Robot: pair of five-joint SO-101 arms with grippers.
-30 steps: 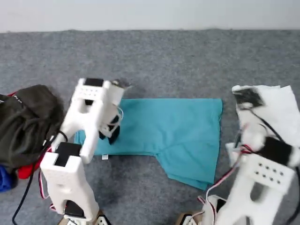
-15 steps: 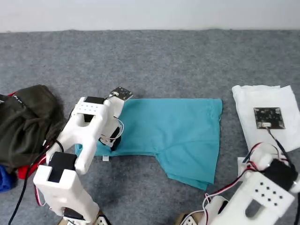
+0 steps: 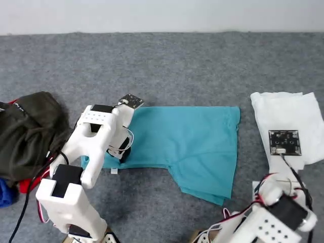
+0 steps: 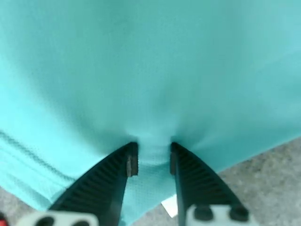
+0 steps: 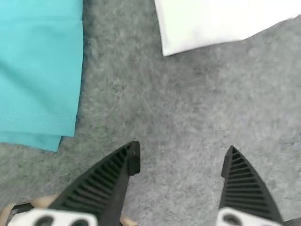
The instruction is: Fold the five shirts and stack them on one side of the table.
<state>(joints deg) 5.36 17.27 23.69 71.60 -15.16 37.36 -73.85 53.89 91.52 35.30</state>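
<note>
Soft, even daylight falls from above across the flat teal cotton shirt (image 3: 192, 142). Thin, pale shadows hug its hems on the grey felt counter (image 3: 202, 66). The folded white cloth (image 3: 283, 114) to its right gleams brightest.

You've got the grey table (image 3: 172, 66) here: teal shirt (image 3: 187, 144) spread flat on it, folded white shirt (image 3: 286, 114) just right of the teal one, dark clothes heap (image 3: 28, 131) well off its left.

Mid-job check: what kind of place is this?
Probably a robot test bench: a grey felt-covered table against a plain wall, a teal shirt spread out, a folded white shirt to one side.
</note>
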